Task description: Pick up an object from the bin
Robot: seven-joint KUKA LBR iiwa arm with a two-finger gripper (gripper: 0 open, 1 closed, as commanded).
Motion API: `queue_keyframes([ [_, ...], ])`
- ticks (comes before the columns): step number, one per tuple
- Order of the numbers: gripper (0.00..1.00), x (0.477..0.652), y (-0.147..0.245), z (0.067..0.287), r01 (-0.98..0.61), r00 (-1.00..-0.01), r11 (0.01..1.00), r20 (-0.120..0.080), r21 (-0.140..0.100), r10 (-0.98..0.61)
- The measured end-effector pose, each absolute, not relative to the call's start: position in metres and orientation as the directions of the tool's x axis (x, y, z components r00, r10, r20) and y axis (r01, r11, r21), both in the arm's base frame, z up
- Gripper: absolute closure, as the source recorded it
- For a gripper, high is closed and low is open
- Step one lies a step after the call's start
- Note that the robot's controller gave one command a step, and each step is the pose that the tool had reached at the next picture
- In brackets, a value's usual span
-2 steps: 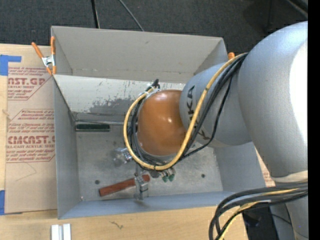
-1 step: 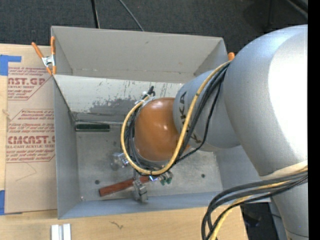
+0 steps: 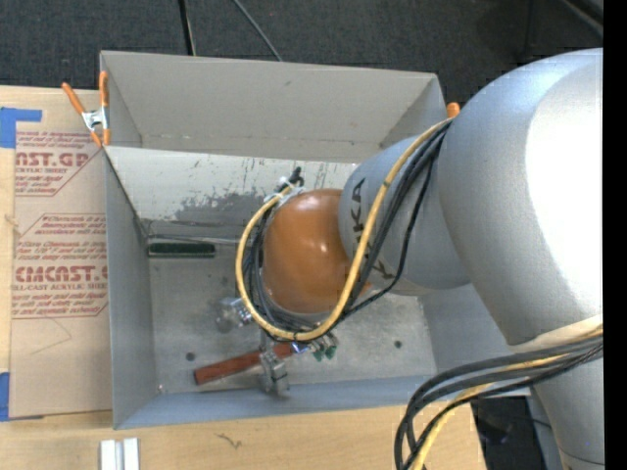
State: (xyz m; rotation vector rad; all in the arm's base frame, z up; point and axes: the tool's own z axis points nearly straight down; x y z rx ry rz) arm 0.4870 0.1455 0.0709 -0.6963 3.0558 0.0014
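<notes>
The bin [image 3: 125,292] holds few things, well apart on its grey floor. A dark green bar [image 3: 181,249] lies flat at the foot of the back wall on the left, its length running along that wall. A small silvery piece [image 3: 232,311] sits near the middle of the floor, just left of the arm. The arm comes in from the right, and its orange cover [image 3: 299,253], looped with yellow and black cables [image 3: 248,262], hides much of the floor's middle and the upper part of the gripper [image 3: 272,368]. The gripper is low in the bin, near the front wall, at the right end of a reddish-brown flat stick [image 3: 225,370]. The stick lies flat close to the front wall, its long axis nearly along that wall, left end a little nearer the front and right end under the gripper. Nothing else lies against it. Whether the gripper is open or closed, or has hold of the stick, cannot be told.
</notes>
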Motion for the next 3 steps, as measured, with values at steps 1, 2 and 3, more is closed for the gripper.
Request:
queue_keyframes([
  [1,1.0,0.486,0.145,0.07,-0.433,-0.902,0.902,-0.003,0.001,-0.433],
  [2,1.0,0.486,0.146,0.084,-0.432,-0.902,0.902,-0.001,0.0,-0.432],
  [3,1.0,0.486,0.146,0.097,-0.432,-0.902,0.902,-0.001,0.0,-0.432],
])
